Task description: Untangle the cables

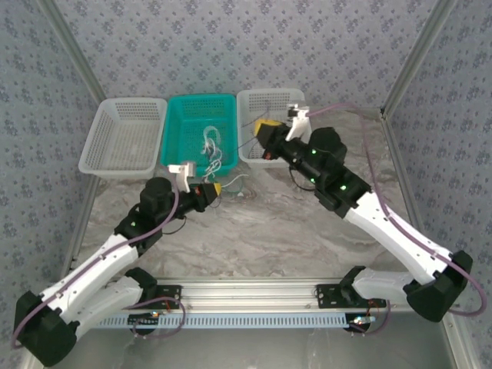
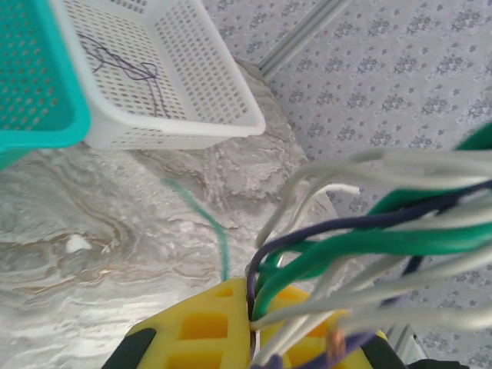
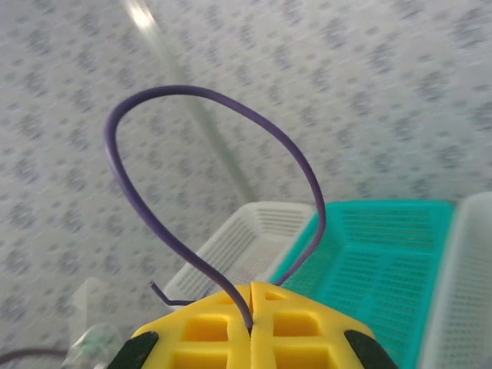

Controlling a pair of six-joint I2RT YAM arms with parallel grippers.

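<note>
My left gripper [image 1: 217, 189] [image 2: 254, 317] hovers just in front of the teal basket [image 1: 184, 115], its yellow fingers shut on a bundle of green, whitish and dark purple cables [image 2: 361, 238]. A loose green cable end [image 2: 206, 221] trails down onto the table. The held whitish cables are tangled in the air in front of the teal basket. Over the right white basket [image 1: 247, 104], my right gripper [image 1: 262, 129] [image 3: 251, 309] is shut on a single purple cable [image 3: 165, 96] that loops up above the fingers. Another dark cable [image 2: 123, 65] rests in that right white basket.
Three baskets line the back of the marble table [image 1: 254, 238]: a left white basket [image 1: 123, 138], the teal one, and the right white one. Patterned walls with metal posts [image 1: 407, 69] close in both sides. An aluminium rail [image 1: 254, 292] runs along the near edge.
</note>
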